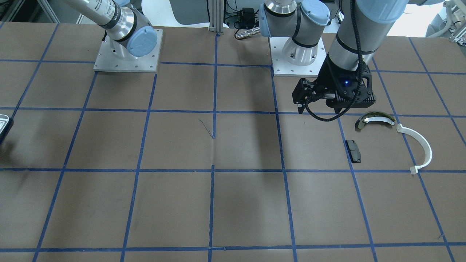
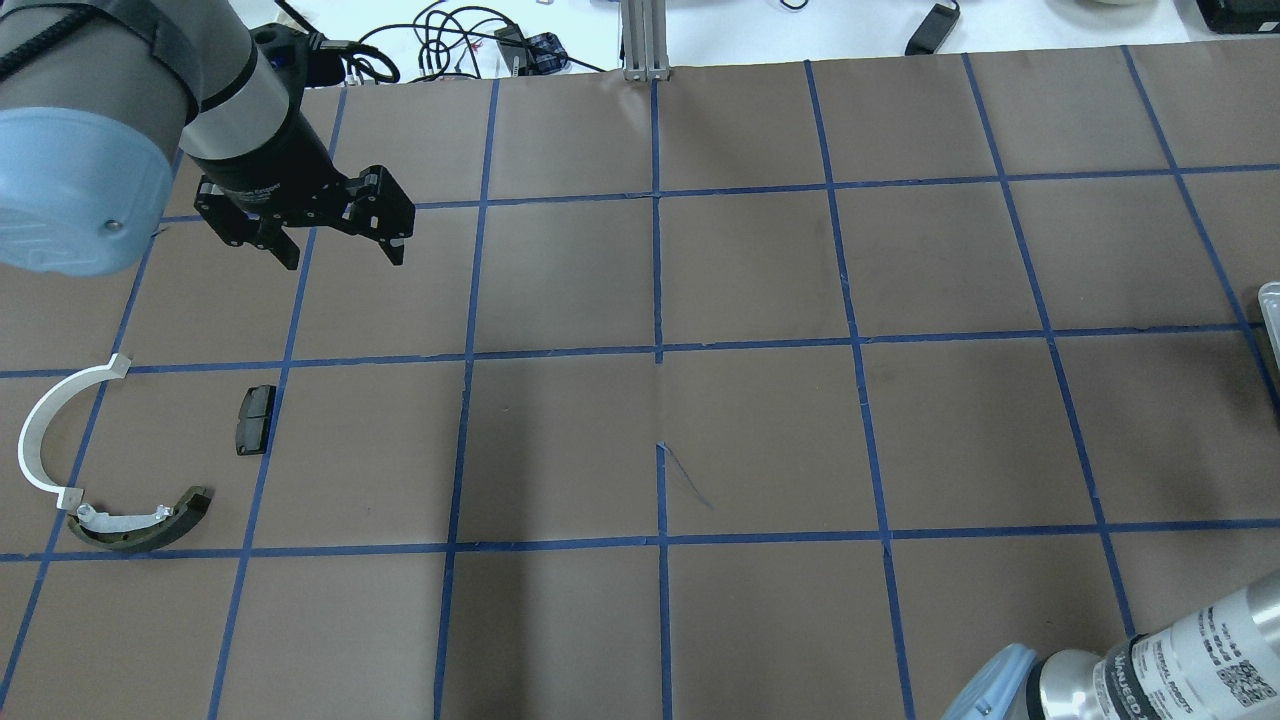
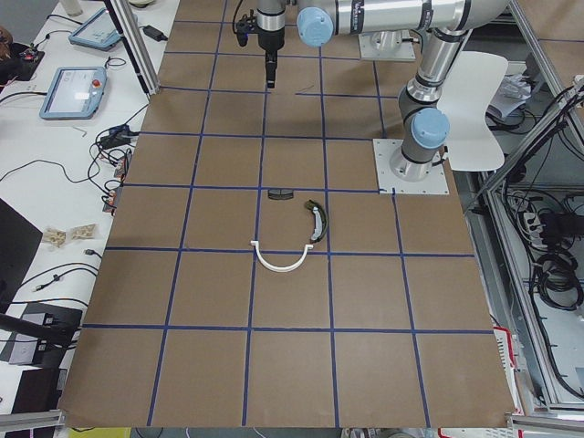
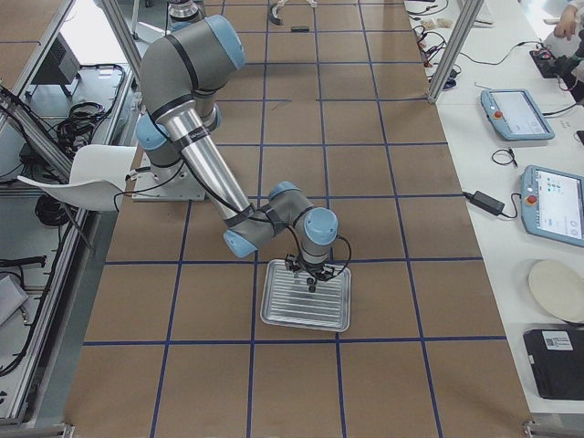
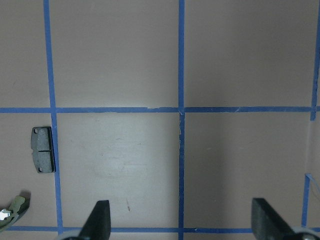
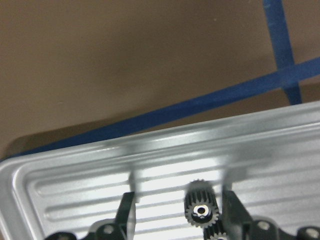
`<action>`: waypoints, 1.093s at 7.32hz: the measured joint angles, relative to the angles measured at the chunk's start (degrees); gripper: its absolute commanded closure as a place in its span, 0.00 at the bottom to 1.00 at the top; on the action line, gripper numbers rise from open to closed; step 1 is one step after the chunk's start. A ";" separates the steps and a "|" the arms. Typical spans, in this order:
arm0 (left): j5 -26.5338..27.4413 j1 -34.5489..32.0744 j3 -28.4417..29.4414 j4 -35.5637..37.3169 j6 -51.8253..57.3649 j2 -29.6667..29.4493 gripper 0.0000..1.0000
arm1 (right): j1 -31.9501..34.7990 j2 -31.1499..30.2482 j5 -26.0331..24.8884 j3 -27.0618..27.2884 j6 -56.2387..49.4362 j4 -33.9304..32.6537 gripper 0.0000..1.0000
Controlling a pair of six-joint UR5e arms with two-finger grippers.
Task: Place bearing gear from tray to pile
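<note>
Gear: small, dark, toothed, with a bright hub. It lies flat on the ribbed floor of the tray, near the rim. A second toothed wheel shows partly just below it, cut off by the view's edge.

Tray: silver-white, shallow, with rounded corners. It sits on the brown table at the robot's right end, well apart from the pile.

Right gripper: lowered into the tray with its fingers apart on either side of the gear. The gear sits close beside one finger, and a wider gap is open to the other. Nothing is clamped.

Pile, at the robot's left end:
- Curved olive brake shoe.
- White arc, with one end just beside the shoe's tip.
- Black pad, lying apart from both, next to a tape line.

Left gripper: hangs above the table beyond the pile, on its centre side. The jaws are spread wide and hold nothing. The pad and the shoe's tip show at the edge of its wrist view.

Surroundings:
- Blue tape grid across the table.
- Both arm bases on metal plates.
- White chair behind the robot.
- Tablets and cables on the side bench.
</note>
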 measured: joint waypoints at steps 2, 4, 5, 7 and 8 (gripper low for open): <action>-0.11 0.06 0.01 0.64 -0.17 -0.07 0.00 | 0.00 0.31 -0.09 -0.23 0.30 0.00 0.80; -0.11 0.07 -0.08 1.00 -0.24 -0.13 0.00 | 0.00 0.38 -0.16 -0.35 0.52 0.03 1.00; -0.12 0.07 -0.23 1.06 -0.41 -0.09 0.00 | 0.00 0.29 -0.23 -0.35 0.73 0.02 1.00; -0.15 0.08 -0.63 1.10 -0.38 -0.07 0.00 | 0.12 -1.37 -1.81 -0.22 3.35 0.58 1.00; -0.12 0.07 -0.74 1.10 -0.32 -0.01 0.00 | 0.85 -3.46 -2.30 0.06 6.65 1.45 1.00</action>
